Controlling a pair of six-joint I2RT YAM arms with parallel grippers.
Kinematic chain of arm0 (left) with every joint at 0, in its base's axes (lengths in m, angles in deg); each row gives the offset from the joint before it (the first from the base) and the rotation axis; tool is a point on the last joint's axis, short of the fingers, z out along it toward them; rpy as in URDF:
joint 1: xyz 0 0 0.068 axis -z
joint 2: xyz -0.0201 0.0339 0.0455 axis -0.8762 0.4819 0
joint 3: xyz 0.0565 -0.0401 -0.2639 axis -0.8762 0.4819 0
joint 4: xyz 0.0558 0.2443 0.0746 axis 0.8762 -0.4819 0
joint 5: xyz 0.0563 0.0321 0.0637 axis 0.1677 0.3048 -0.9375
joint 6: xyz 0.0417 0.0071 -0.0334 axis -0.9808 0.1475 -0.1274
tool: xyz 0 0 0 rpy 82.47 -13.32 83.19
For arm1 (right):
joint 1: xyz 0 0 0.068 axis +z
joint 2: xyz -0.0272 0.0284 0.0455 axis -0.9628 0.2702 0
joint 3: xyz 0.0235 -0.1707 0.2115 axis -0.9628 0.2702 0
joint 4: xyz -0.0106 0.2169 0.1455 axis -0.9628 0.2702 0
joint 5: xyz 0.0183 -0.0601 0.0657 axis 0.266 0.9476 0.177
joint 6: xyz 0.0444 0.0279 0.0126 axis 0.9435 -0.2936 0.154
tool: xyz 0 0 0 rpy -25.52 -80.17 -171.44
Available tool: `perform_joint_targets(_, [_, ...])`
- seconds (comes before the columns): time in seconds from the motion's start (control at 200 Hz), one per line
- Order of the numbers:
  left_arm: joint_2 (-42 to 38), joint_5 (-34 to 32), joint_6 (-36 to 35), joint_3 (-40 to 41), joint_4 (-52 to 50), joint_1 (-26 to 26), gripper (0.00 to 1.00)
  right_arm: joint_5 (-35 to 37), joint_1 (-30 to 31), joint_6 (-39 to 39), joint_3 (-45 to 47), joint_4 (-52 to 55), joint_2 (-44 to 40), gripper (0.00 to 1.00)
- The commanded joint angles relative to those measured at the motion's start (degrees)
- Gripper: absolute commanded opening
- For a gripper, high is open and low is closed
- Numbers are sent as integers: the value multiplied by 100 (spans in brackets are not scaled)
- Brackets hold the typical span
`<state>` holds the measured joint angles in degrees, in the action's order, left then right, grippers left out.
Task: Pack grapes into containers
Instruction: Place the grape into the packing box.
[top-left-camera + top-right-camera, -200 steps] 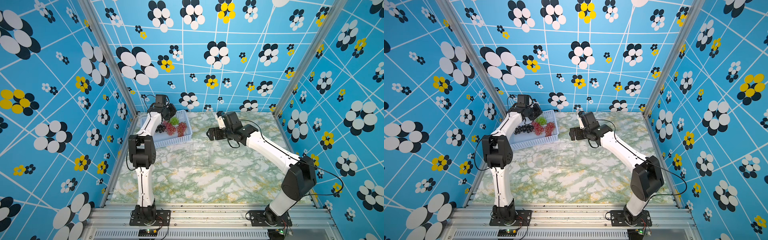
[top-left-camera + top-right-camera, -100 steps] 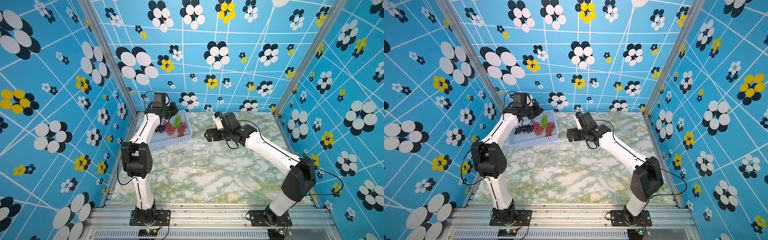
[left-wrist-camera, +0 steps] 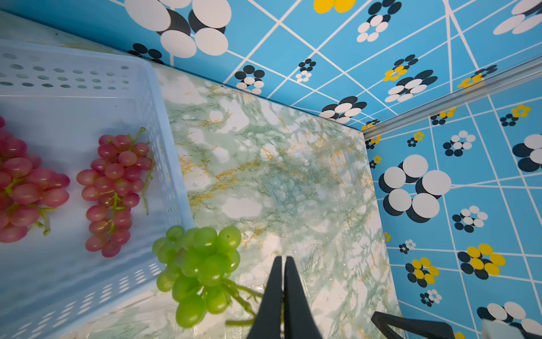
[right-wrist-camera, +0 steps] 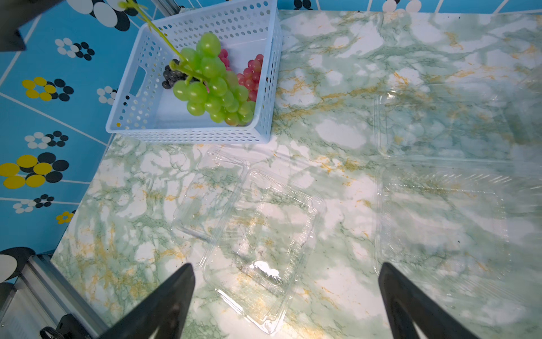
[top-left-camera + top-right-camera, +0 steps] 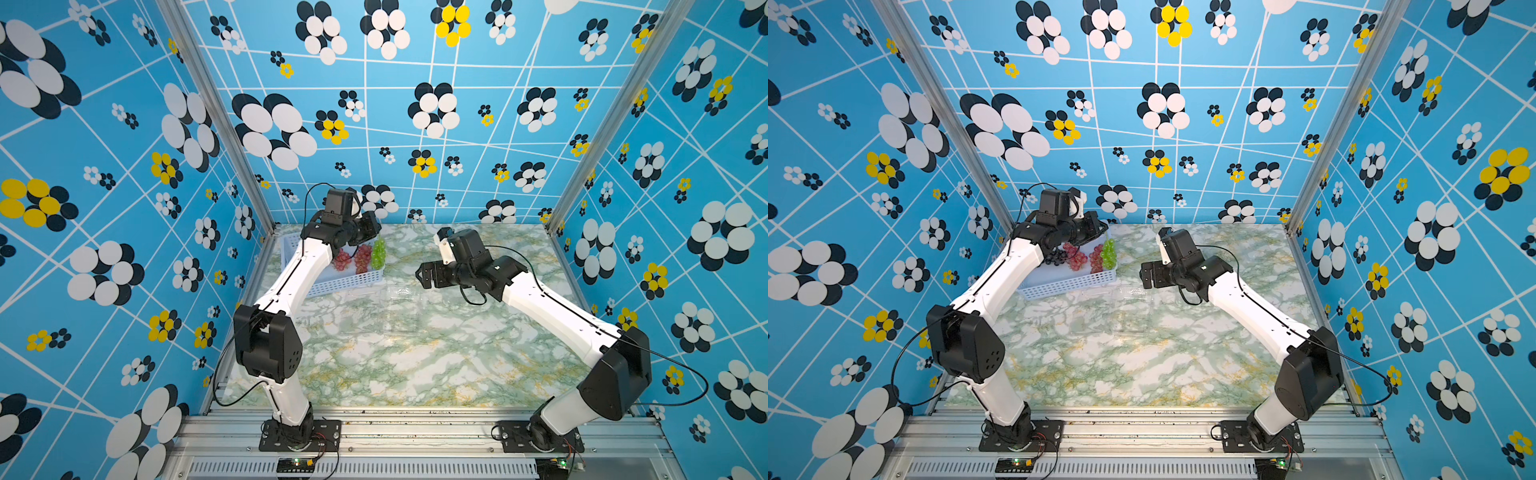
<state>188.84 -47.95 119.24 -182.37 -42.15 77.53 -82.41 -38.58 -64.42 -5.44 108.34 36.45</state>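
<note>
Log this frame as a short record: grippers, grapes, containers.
left gripper: shut on the stem of the green grapes, which hang by the basket rim
right gripper: open, empty, above the clear containers
in basket: two red bunches, one dark bunch
clear containers: two on the table, lying open, no grapes in them

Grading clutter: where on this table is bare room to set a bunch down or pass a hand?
Bare: the near stretch of table between the arm bases. Crowded: far left, with the basket, clear containers before it, and the left gripper holding green grapes above.
</note>
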Motion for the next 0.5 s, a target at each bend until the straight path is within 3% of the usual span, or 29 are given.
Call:
perform_joint_targets(0.0, [-448,-128,-63,193,26,198,0,192,38,104,276,61,-226,99])
perform_joint_targets(0.495, [-1141,-280,206,1405,242,904,0,367,38,275,1220,-180,-735,99])
